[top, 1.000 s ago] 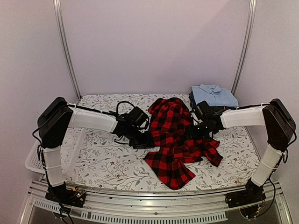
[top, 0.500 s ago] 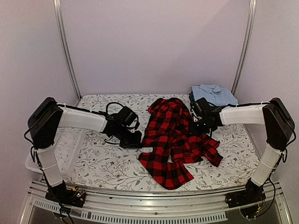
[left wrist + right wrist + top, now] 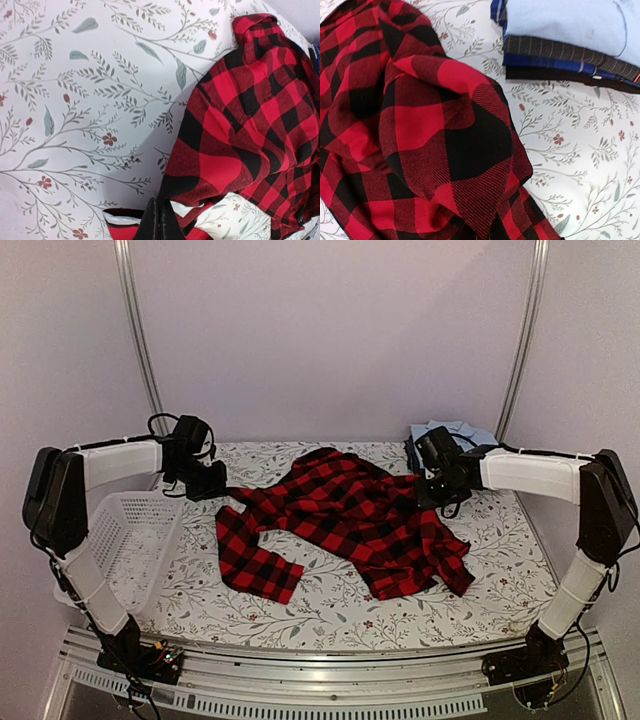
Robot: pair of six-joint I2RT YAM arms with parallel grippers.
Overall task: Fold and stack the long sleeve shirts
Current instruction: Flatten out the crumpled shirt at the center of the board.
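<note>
Showing the red-and-black check shirt (image 3: 340, 515) drawn out across the middle of the top view, between the two grippers. The left gripper (image 3: 218, 487), in the upper left part of the table (image 3: 330, 605), is pressed together on one edge of the shirt. In the left wrist view its dark fingertips (image 3: 161, 222) meet at the bottom centre with the check fabric nipped between them. The right gripper (image 3: 430, 492), right of centre, pinches the opposite side. In the right wrist view the cloth is gathered up to a peak at the lower edge, covering the fingertips.

From that side a loose part of the shirt trails toward the lower right of the top view. A sleeve with its cuff lies toward the lower left.

The stack of folded shirts (image 3: 460, 435) sits at the upper right, just behind the right gripper. A light blue shirt (image 3: 570, 20) lies on top, with dark striped, blue and black layers beneath. The check shirt lies near the stack without touching it.

A white mesh basket (image 3: 125, 540) stands at the left edge of the top view, apart from the shirt.
</note>
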